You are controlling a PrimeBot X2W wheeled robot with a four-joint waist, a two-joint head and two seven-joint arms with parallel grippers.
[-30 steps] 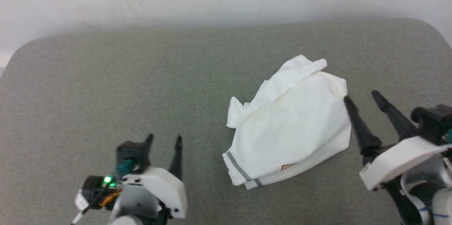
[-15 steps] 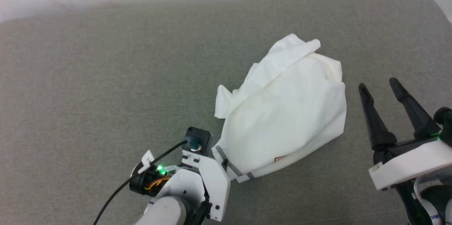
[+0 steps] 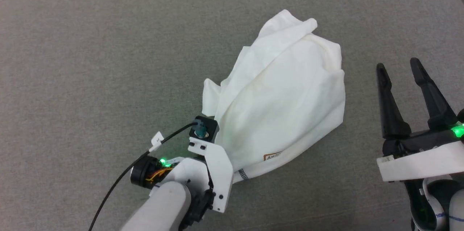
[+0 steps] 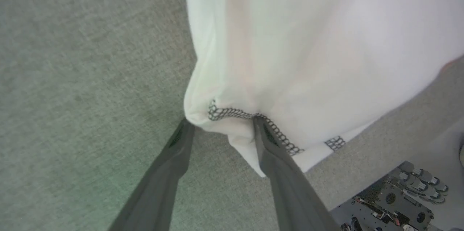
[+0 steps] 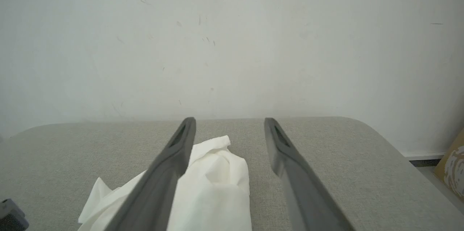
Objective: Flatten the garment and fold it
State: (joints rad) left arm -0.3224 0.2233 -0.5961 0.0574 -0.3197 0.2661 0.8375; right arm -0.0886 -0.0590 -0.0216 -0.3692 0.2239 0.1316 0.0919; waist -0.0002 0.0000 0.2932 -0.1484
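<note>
White thin cloth is what you have before you. The garment (image 3: 282, 97) lies bunched in a rounded, wrinkled mound on the grey-green woven bench (image 3: 90, 60), a little right of the middle. Its narrow end points far and its wide hem end lies near.

From the head camera you see a small brown-outlined rectangular logo (image 3: 272, 156) close to the hem. The white wrist housing (image 3: 215, 167) of your left arm lies over the garment's near-left corner. A black cable (image 3: 119, 184) trails from it and a green light (image 3: 163, 161) is lit. The fingers themselves are hidden under that housing.

The left wrist camera gives you what the head view hides. The left end effector (image 4: 222, 120) has its two dark tapered fingers apart, their tips touching the hem corner on either side of a fold. One tip lies right on the grey chain-like stitching (image 4: 232, 113). The fold sits between the tips, not pinched.

Your right end effector (image 3: 397, 63) hovers to the right of the garment, apart from it, with its long fingers spread wide and nothing between them. Its wrist camera looks low across the bench and adds a pale, scuffed wall (image 5: 232, 42) beyond the far edge. It also shows the bench's rounded far corner and the mound's far end in soft peaked folds.
</note>
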